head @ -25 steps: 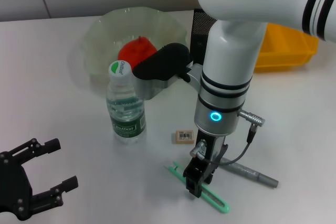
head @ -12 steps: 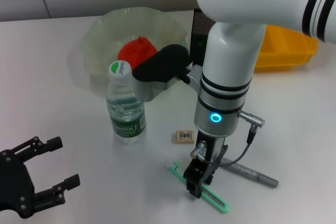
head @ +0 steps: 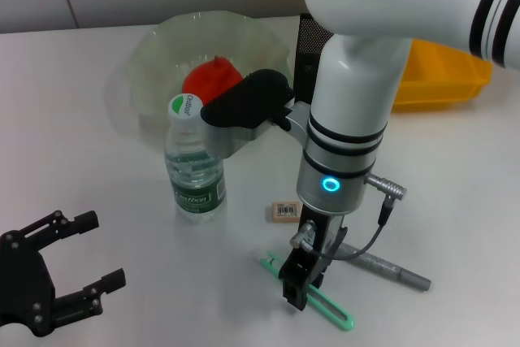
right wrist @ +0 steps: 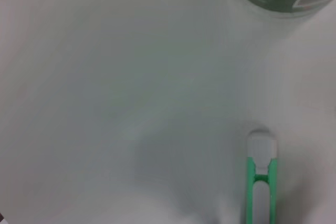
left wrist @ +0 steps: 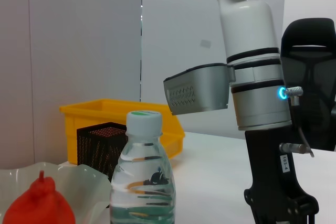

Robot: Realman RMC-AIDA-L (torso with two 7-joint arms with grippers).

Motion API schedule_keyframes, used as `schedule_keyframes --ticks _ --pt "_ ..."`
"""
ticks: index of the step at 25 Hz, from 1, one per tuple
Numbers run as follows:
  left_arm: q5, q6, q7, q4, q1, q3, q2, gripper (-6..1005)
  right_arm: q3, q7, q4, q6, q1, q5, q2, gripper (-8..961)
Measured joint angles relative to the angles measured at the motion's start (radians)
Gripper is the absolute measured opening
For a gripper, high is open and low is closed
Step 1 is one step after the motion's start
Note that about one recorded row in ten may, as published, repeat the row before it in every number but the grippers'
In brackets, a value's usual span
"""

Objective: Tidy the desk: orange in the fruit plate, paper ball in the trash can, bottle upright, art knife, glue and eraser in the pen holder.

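My right gripper [head: 296,288] stands straight down over the green art knife [head: 329,308], which lies flat on the table; the knife's white-tipped end shows in the right wrist view [right wrist: 261,169]. The eraser [head: 284,210] lies just behind it and the grey glue stick [head: 388,269] to its right. The bottle [head: 195,164] stands upright. The orange [head: 213,79] sits in the fruit plate [head: 158,50]. The black mesh pen holder [head: 314,38] is behind my right arm. My left gripper [head: 96,251] is open and empty at the front left. No paper ball is in view.
A yellow bin [head: 445,79] stands at the back right. In the left wrist view, the bottle [left wrist: 143,182], the orange [left wrist: 39,205], the pen holder [left wrist: 102,145] and my right arm's gripper [left wrist: 281,205] show.
My right gripper has shifted slightly left over the art knife. The knife has not moved. The left gripper has barely moved.
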Motion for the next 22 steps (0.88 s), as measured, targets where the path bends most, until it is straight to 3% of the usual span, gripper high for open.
schedule_keyframes --ticks 16,20,22 --pt "0.000 -0.007 0.000 0.000 -0.003 -0.005 -0.005 806 -0.023 -0.001 -0.019 0.004 -0.013 0.013 0.000 318" --pt "0.000 -0.007 0.000 0.000 -0.003 -0.005 -0.005 807 -0.003 -0.001 -0.067 -0.021 -0.032 0.007 -0.003 181" --pt "0.000 -0.007 0.000 0.000 -0.002 -0.005 -0.005 807 0.033 -0.001 -0.121 -0.053 -0.058 -0.019 -0.008 181"
